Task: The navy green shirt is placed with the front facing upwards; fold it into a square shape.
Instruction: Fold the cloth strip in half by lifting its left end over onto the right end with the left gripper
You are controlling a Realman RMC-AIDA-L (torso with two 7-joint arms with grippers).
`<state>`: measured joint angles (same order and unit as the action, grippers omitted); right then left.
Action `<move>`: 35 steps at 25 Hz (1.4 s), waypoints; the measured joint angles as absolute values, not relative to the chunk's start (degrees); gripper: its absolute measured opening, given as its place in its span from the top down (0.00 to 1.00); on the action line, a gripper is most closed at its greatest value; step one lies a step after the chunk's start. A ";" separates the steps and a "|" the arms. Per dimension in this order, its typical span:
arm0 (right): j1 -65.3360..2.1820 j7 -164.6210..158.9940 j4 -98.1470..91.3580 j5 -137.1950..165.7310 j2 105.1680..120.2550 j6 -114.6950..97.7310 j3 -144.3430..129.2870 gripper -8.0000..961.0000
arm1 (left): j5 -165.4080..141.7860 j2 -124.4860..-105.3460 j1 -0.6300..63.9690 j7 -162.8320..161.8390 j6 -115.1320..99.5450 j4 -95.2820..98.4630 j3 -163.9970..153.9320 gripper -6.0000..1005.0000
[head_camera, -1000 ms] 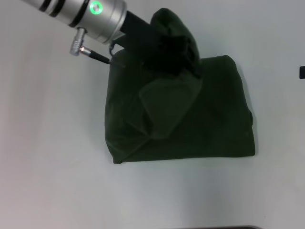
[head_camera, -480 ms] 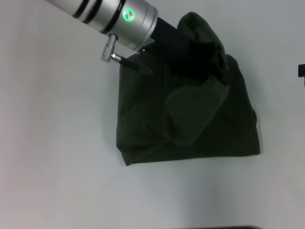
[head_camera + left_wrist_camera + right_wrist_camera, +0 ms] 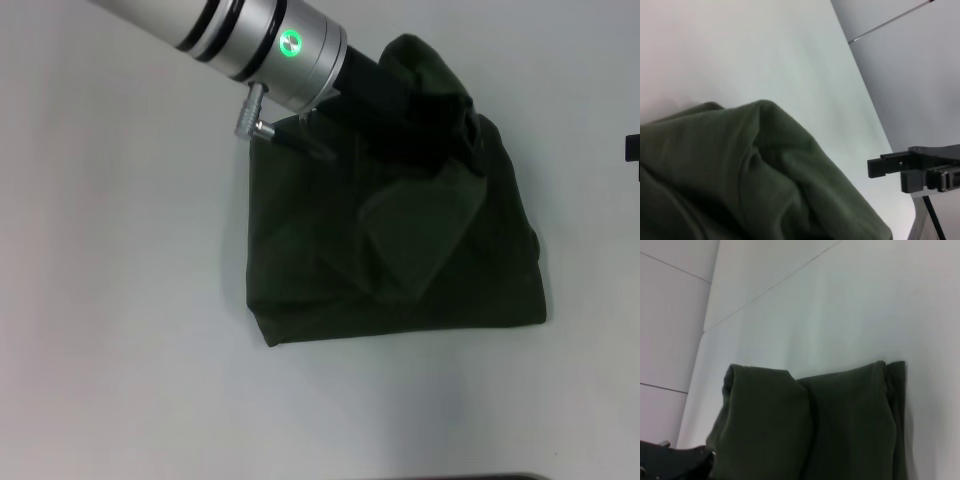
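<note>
One fold seems left: the shirt point(image 3: 400, 250) lies mid-table as a rough square, its far edge bunched up around the left gripper point(image 3: 425, 105), whose grip I cannot make out. If that lump drops crooked, the square skews. Only a sliver of the right gripper point(image 3: 633, 150) shows at the right edge.

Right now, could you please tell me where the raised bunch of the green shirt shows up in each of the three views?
Head view: upper middle, the raised bunch at the far edge of the shirt, draped over the left hand.
Left wrist view: fills the lower left as a rounded hump; the right hand sits farther off.
Right wrist view: lower left, the rounded fold.
Shared landmark: the white table.
</note>
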<state>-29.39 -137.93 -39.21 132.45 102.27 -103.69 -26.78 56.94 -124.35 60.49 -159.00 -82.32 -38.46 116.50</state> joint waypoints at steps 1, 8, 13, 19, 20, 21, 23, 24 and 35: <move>-29.39 -137.92 -39.13 132.45 102.27 -103.58 -26.76 0.32 | 56.96 -124.43 60.50 -159.00 -81.95 -37.89 116.17 0.90; -29.49 -138.06 -38.92 132.45 102.29 -103.05 -26.91 0.32 | 59.46 -124.64 60.58 -158.10 -79.78 -34.56 113.64 0.90; -29.50 -138.10 -38.92 132.45 102.29 -102.99 -26.91 0.32 | 63.80 -124.65 60.36 -157.47 -79.33 -34.80 110.29 0.90; -29.55 -138.17 -38.81 132.45 102.37 -102.70 -26.89 0.32 | 65.57 -124.62 60.75 -157.01 -76.68 -34.61 108.03 0.89; -29.55 -138.17 -38.78 132.45 102.39 -102.68 -26.89 0.32 | 65.71 -124.61 60.65 -157.00 -76.12 -34.56 107.86 0.89; -29.55 -138.18 -38.77 132.45 102.41 -102.67 -26.89 0.32 | 65.72 -124.55 60.50 -157.03 -75.50 -34.52 107.84 0.89; -29.55 -138.24 -38.75 132.45 102.50 -102.66 -26.89 0.32 | 65.72 -124.46 60.33 -157.27 -74.52 -34.49 107.83 0.89; -29.54 -138.27 -38.76 132.45 102.51 -102.65 -26.89 0.32 | 65.72 -124.43 60.30 -157.58 -73.97 -34.49 107.85 0.88; -29.44 -138.42 -38.76 132.45 102.72 -102.56 -26.72 0.32 | 65.24 -124.26 60.26 -159.66 -70.81 -32.74 107.88 0.87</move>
